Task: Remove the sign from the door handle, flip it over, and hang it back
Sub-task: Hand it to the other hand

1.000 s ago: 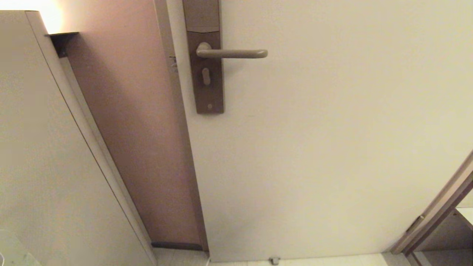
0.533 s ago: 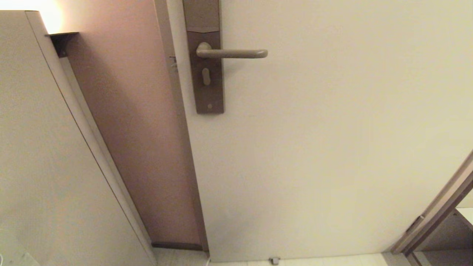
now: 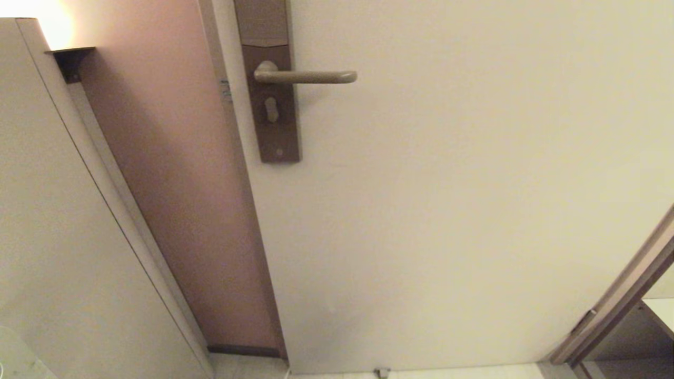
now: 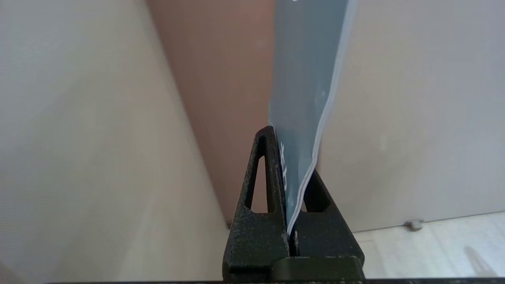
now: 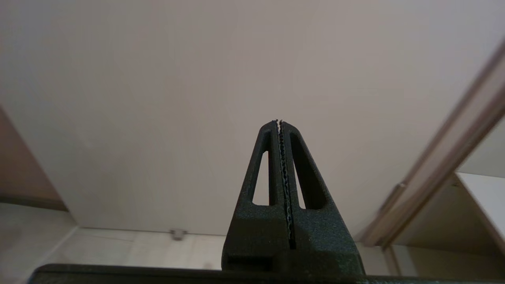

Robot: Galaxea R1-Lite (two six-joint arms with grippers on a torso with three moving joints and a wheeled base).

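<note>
The door handle, a slim taupe lever on a tall brown backplate, stands bare on the cream door at the upper left of the head view. Nothing hangs on it. Neither arm shows in the head view. In the left wrist view my left gripper is shut on the sign. The card sticks up edge-on from between the black fingers, teal-blue face showing with a white rim. Its hole is out of view. In the right wrist view my right gripper is shut with nothing in it, facing the door.
A pinkish-brown wall strip and a pale panel stand left of the door. A brown frame and opening lie at the lower right. A small door stop sits on the floor at the door's foot.
The whole head view has shifted: handle, door edge and wall now sit a little further left, so the camera has moved. Both arms have moved a little.
</note>
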